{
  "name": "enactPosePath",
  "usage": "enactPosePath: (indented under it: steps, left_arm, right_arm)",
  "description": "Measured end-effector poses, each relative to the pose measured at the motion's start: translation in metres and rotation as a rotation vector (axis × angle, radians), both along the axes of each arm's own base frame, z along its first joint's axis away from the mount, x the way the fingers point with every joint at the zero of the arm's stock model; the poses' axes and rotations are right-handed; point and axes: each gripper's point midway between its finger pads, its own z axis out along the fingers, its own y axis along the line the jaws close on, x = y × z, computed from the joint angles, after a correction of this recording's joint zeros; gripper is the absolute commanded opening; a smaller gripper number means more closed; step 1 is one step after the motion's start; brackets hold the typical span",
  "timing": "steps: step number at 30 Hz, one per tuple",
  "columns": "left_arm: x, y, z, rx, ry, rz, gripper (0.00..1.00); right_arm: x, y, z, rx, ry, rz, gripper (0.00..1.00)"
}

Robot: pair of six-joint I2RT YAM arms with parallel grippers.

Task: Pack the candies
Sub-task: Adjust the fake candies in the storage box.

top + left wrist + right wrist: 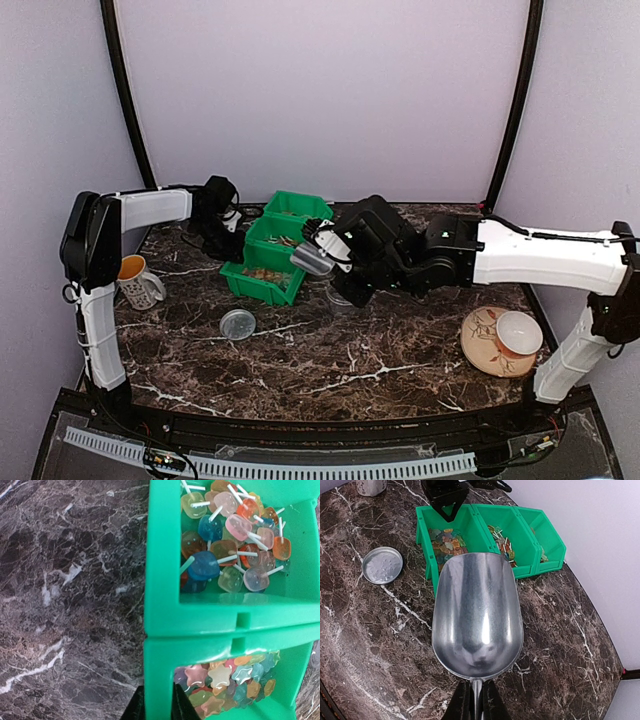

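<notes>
Centrally, candies (220,677) in bins (200,617) (green), lid (238,323) nr.

- Overhead view: soft, even light. The lilac walls (320,90) look flat, and the dark marble table (350,350) carries only faint shadows.
- That view is slightly soft, and the table's near edge bows, as through a wide lens.
- Left wrist view: bright and saturated. The candies (235,540) in the green bins (162,605) glow and are sharp, while the left end effector (158,707) is dark and blurred.
- Right wrist view: the metal scoop (477,610) shows broad streaks of glare.
</notes>
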Motion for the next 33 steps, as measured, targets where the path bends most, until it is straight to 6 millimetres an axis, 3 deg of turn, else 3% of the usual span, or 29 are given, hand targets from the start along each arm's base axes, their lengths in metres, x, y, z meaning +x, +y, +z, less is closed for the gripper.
enactPosePath:
  steps: [13, 18, 26, 30, 33]
  left_arm:
    - [0.008, -0.013, -0.009, 0.014, 0.005, -0.02, 0.15]
    - [0.006, -0.014, -0.011, 0.027, 0.011, -0.02, 0.0]
    - [0.004, -0.016, -0.012, 0.04, 0.014, -0.013, 0.0]
    - [-0.002, -0.019, -0.012, 0.014, 0.017, -0.006, 0.0]
    - [-0.016, -0.02, -0.012, -0.017, 0.029, -0.012, 0.0]
  right_arm:
    - [-0.002, 0.004, -0.014, -0.05, 0.055, 0.034, 0.0]
    - [-0.004, 0.004, -0.015, -0.06, 0.057, 0.044, 0.0]
    - [-0.003, 0.006, -0.026, -0.101, 0.072, 0.053, 0.0]
    - [-0.005, 0.005, -0.027, -0.106, 0.081, 0.057, 0.0]
    - [-0.007, 0.006, -0.024, -0.093, 0.091, 0.063, 0.0]
